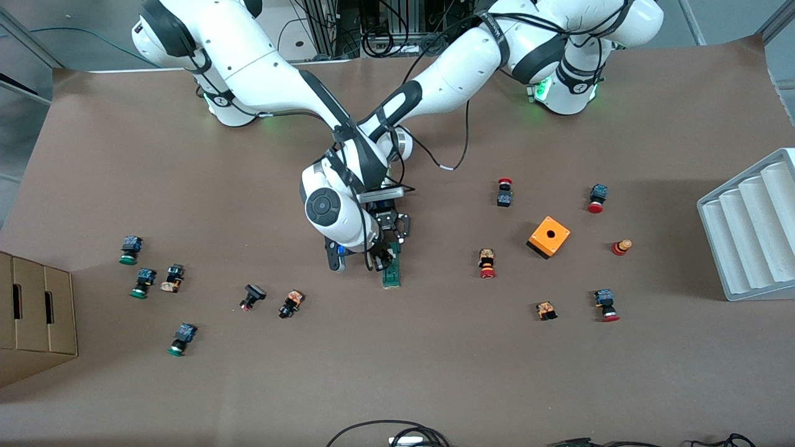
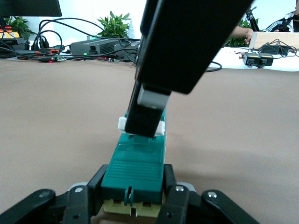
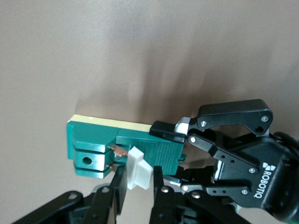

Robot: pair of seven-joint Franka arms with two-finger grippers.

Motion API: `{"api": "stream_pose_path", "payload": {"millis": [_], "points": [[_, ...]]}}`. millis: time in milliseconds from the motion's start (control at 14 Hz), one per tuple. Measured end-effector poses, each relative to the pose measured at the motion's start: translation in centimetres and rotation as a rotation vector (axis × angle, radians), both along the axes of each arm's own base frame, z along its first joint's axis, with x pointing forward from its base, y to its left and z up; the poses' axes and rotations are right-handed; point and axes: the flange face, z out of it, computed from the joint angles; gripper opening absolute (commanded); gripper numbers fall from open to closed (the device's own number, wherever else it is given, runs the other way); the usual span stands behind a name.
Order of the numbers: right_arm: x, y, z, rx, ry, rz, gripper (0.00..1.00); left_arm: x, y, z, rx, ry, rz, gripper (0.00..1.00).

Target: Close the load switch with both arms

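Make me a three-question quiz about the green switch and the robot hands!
1. Where is the load switch?
A) on the floor
B) in a cupboard
C) on the table, in its middle

2. What colour is its handle?
A) white
B) red
C) orange

3. What is the left gripper doing?
A) hanging open
B) clamping the load switch
C) holding a button

Answers: 1 C, it lies flat on the brown table. 2 A, it shows white between the right gripper's fingers. 3 B, its fingers squeeze the green body's sides.
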Motion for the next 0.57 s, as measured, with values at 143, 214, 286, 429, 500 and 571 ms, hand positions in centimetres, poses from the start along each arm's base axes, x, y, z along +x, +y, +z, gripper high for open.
{"api": "stream_pose_path", "payload": {"millis": [143,214,286,429,500,571], "points": [[0.25,-0.09,0.54,0.006,-0.005,-0.003,0.20,0.00,0.00,0.00,0.000,0.000,0.000,0.51],[0.35,-0.11,0.71,0.007,-0.006,-0.003,0.20,0.00,0.00,0.00,0.000,0.000,0.000,0.51],[0.35,-0.11,0.88,0.008,-0.004,-0.002,0.18,0.00,0.00,0.00,0.000,0.000,0.000,0.51],[0.55,-0.17,1.11,0.011,-0.008,-0.005,0.17,0.00,0.00,0.00,0.000,0.000,0.000,0.51],[0.69,-0.23,1.16,0.013,-0.013,-0.007,0.16,0.00,0.00,0.00,0.000,0.000,0.000,0.51],[0.81,-0.28,1.20,0.014,-0.016,-0.009,0.14,0.00,0.00,0.00,0.000,0.000,0.000,0.51]]}}
